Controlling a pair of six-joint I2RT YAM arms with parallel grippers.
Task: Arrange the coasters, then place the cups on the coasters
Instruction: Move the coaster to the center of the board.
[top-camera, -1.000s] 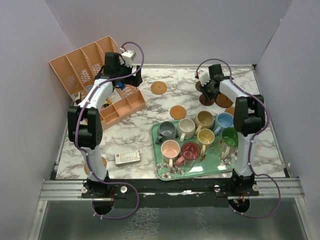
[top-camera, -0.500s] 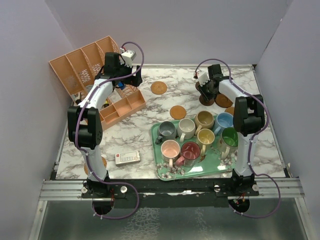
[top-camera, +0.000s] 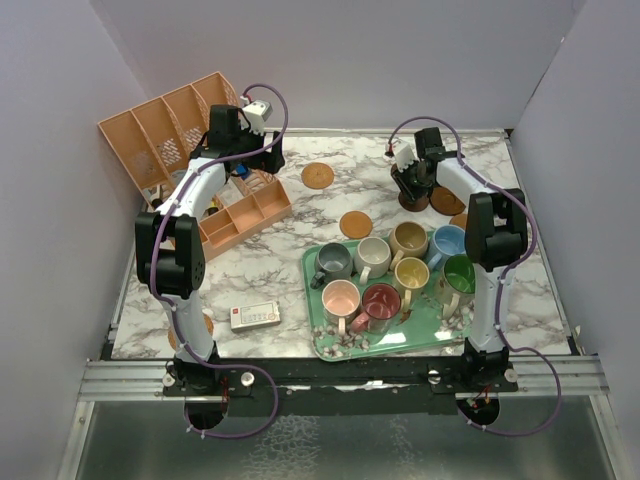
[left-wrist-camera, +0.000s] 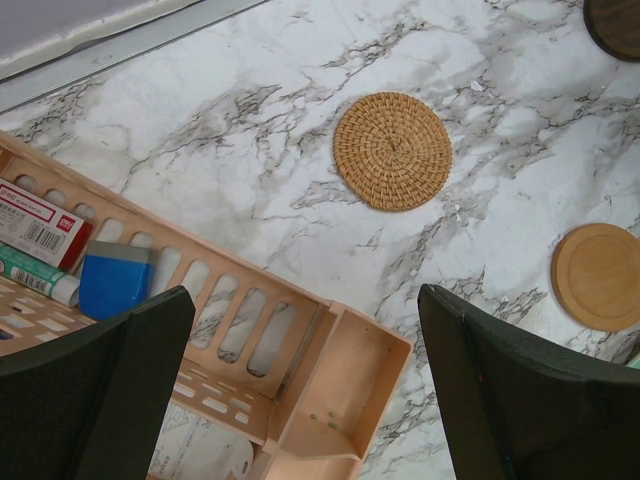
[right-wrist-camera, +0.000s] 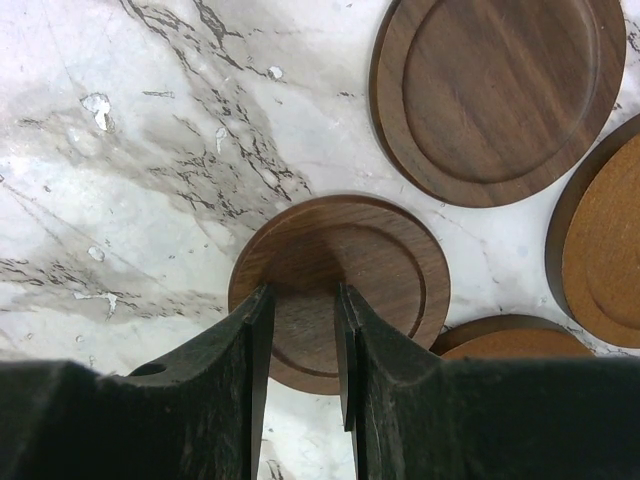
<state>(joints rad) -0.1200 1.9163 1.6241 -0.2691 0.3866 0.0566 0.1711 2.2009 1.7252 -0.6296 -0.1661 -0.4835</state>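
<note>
My right gripper (right-wrist-camera: 300, 295) hangs over a dark brown coaster (right-wrist-camera: 392, 262) at the back right of the table. Its fingertips sit on or just above the disc's face, a narrow gap apart, with nothing clamped. In the top view this gripper (top-camera: 408, 186) covers part of that coaster (top-camera: 413, 200). More coasters lie beside it: a dark one (right-wrist-camera: 500, 90) and two orange-brown ones (right-wrist-camera: 610, 235). A woven coaster (left-wrist-camera: 392, 150) and a tan one (left-wrist-camera: 600, 277) lie mid-table. My left gripper (left-wrist-camera: 310, 400) is wide open above the peach organizer (left-wrist-camera: 340, 390). Several cups, among them grey (top-camera: 333, 262) and green (top-camera: 460, 272), stand on the green tray (top-camera: 330, 346).
The peach organizer (top-camera: 190, 150) fills the back left, with small boxes in its bins. A white remote-like device (top-camera: 255, 316) lies near the front left. Another tan disc (top-camera: 207, 323) shows beside the left arm's base. Grey walls close in the table on three sides.
My right gripper has shifted slightly left over the dark coaster. The left arm has not moved.
</note>
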